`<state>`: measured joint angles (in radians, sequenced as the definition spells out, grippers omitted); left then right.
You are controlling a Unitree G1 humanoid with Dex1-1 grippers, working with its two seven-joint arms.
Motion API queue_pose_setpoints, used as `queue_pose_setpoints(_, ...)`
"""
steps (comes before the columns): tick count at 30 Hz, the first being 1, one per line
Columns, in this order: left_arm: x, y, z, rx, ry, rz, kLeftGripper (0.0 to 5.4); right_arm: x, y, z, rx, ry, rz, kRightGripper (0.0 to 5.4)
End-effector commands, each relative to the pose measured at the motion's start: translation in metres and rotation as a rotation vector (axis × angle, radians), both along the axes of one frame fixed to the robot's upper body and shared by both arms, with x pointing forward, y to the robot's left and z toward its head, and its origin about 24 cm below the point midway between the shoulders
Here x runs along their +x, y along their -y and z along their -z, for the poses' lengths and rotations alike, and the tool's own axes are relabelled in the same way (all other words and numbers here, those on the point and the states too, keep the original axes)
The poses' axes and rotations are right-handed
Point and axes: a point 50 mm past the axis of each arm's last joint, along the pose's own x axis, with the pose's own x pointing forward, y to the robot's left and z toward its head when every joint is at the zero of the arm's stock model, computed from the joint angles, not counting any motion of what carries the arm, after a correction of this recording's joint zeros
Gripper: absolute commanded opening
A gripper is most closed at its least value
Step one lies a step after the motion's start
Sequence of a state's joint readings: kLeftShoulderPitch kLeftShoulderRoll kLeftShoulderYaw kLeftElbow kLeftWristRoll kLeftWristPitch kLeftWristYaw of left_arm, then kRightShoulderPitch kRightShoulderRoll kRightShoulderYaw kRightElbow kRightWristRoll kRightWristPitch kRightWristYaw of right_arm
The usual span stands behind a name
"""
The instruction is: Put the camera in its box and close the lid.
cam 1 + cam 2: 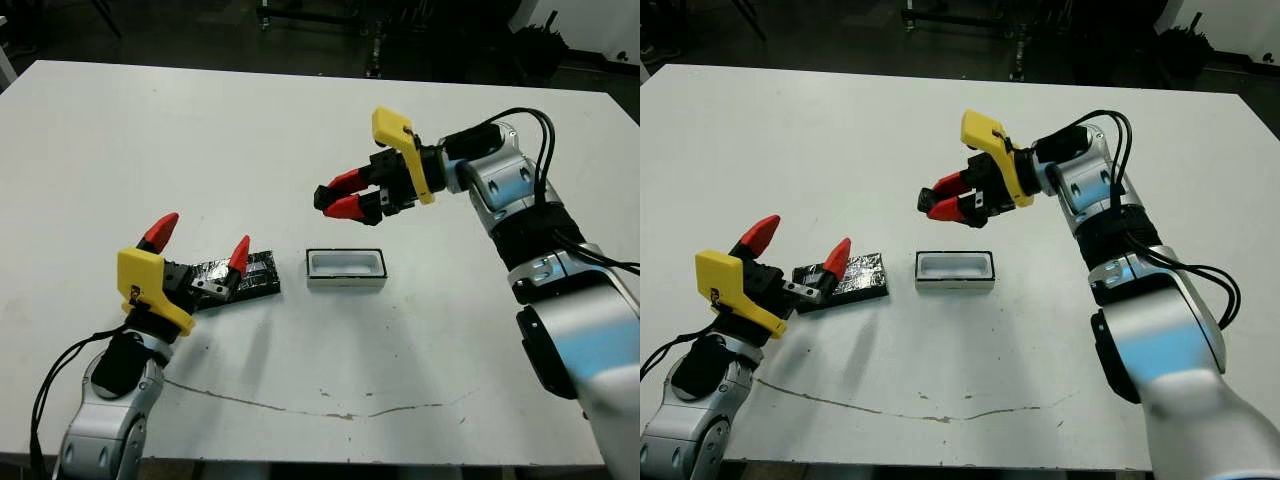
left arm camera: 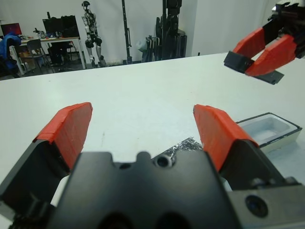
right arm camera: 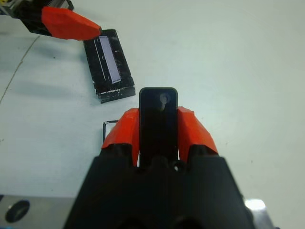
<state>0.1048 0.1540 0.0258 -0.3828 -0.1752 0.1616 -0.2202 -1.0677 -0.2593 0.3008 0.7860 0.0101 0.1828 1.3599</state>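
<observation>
In the right wrist view the slim black camera (image 3: 158,119) sits pinched between two red fingers. My right gripper (image 1: 335,196) is shut on it and hovers in the air above and just behind the box (image 1: 345,283). That box is a small white-lined tray lying open mid-table. To its left lies the glossy black lid (image 1: 256,276), flat on the table with silvery streaks. My left gripper (image 1: 200,243) is open, low over the lid's near-left end, one fingertip right above it.
The white table (image 1: 200,130) has a thin crack line (image 1: 300,405) near its front edge. Beyond the far edge, the left wrist view shows a room with stands and a humanoid figure (image 2: 90,26).
</observation>
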Motion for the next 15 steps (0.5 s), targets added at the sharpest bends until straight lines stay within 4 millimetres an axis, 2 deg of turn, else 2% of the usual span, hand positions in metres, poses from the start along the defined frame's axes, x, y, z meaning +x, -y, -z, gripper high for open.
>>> queue_pose_setpoints(1,-0.001,-0.001,0.002,0.004,-0.010,-0.011,5.40,-0.002,0.000,0.012,0.002,-0.048,0.022,1.65)
queue_pose_setpoints(15,-0.003,-0.001,0.003,-0.007,-0.016,-0.012,5.40,-0.011,-0.005,0.040,0.016,-0.148,0.019,1.65)
